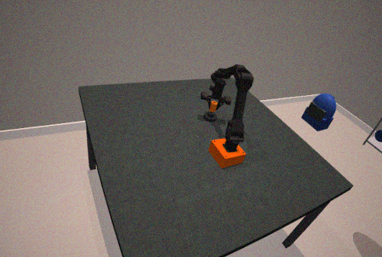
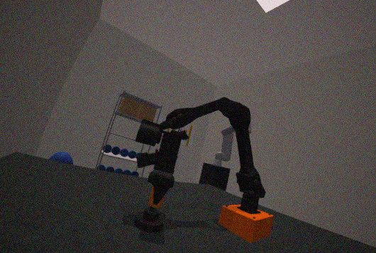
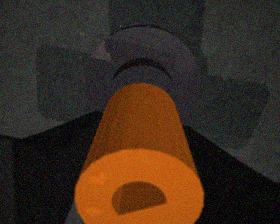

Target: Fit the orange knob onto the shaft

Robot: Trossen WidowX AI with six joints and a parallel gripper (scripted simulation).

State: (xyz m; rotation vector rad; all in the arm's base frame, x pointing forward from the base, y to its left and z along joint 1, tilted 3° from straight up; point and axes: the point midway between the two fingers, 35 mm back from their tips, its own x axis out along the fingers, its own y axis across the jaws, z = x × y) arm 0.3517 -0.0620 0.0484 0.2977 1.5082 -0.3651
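The orange knob [image 1: 213, 106] [image 2: 158, 205] [image 3: 141, 125] is held over the round dark pedestal [image 1: 205, 116] [image 2: 149, 225] [image 3: 183, 52]. My gripper [image 1: 213, 106] [image 2: 157, 199] [image 3: 140, 126] is shut on the knob, with a black finger on each side. In the wrist view the near end of the knob shows a D-shaped hole with its flat side toward the bottom of the picture, slightly slanted. A short dark stub shows between the knob's lower end and the pedestal's wide base. Whether the shaft's tip is inside the hole cannot be told. The shaft's flat side is hidden.
The arm's orange base block [image 1: 228, 155] [image 2: 245, 224] stands on the dark table [image 1: 155, 150] [image 2: 71, 198]. Beyond the table are a blue domed object [image 1: 326, 105] [image 2: 61, 157] and a shelf rack with blue balls [image 2: 115, 150].
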